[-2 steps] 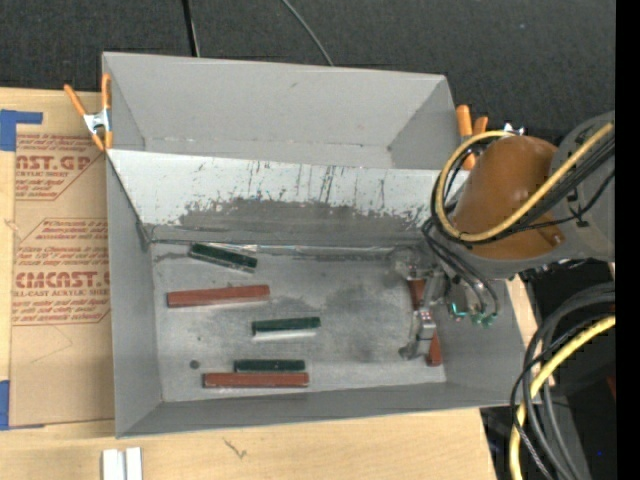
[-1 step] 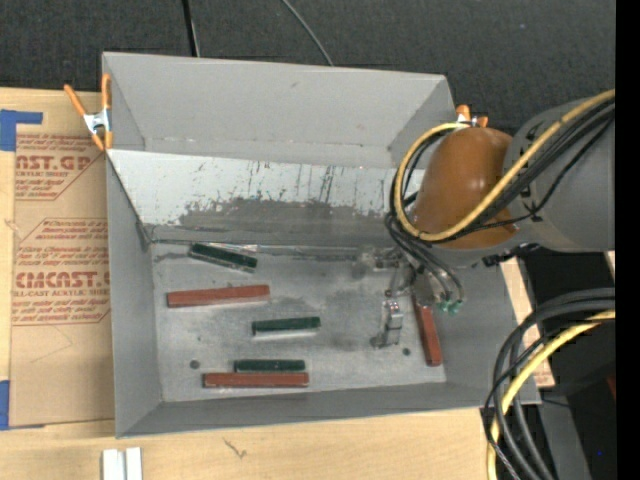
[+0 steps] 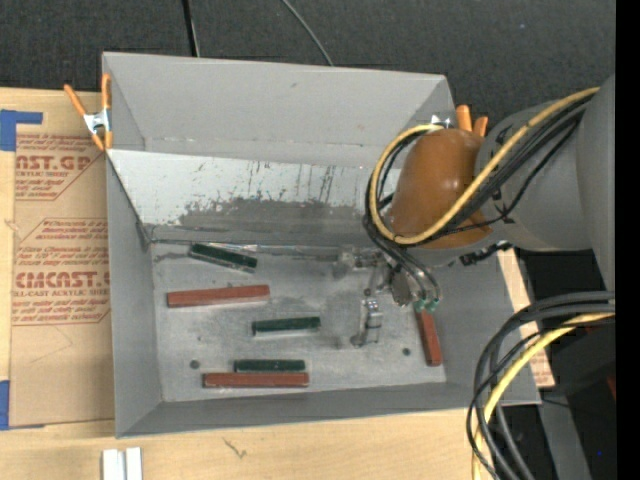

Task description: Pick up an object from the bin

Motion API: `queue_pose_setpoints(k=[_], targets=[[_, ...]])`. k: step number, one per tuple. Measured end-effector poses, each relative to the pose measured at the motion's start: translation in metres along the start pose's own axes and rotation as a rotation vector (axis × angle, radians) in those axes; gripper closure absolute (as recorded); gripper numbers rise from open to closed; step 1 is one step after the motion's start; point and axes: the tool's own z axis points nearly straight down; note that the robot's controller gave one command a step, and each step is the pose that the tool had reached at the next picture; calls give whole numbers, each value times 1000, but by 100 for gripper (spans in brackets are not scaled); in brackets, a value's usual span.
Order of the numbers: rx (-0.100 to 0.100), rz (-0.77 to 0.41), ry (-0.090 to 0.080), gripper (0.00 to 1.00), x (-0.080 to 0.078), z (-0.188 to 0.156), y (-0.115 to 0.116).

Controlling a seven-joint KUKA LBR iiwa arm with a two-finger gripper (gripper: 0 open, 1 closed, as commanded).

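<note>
My gripper (image 3: 369, 320) hangs low over the bin floor at the right of centre, below the orange cover. A short red-brown stick (image 3: 429, 337) lies just right of it, near the bin's right wall. To the gripper's left, a dark green stick (image 3: 286, 324) lies flat on the floor, a little apart from it. I see nothing held in the gripper.
Further left lie a long red-brown stick (image 3: 218, 295) and a dark green stick (image 3: 224, 256) near the back wall. At the front, a dark green stick (image 3: 270, 365) rests beside a red-brown one (image 3: 256, 379). The arm and its cables cover the bin's right rim.
</note>
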Motion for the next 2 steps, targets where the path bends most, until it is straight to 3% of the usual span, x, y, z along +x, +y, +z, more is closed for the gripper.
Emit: queue_pose_setpoints(k=[1, 2], targets=[[2, -117, 2, 100, 36, -6, 55], [2, -117, 2, 0, 36, -6, 54]])
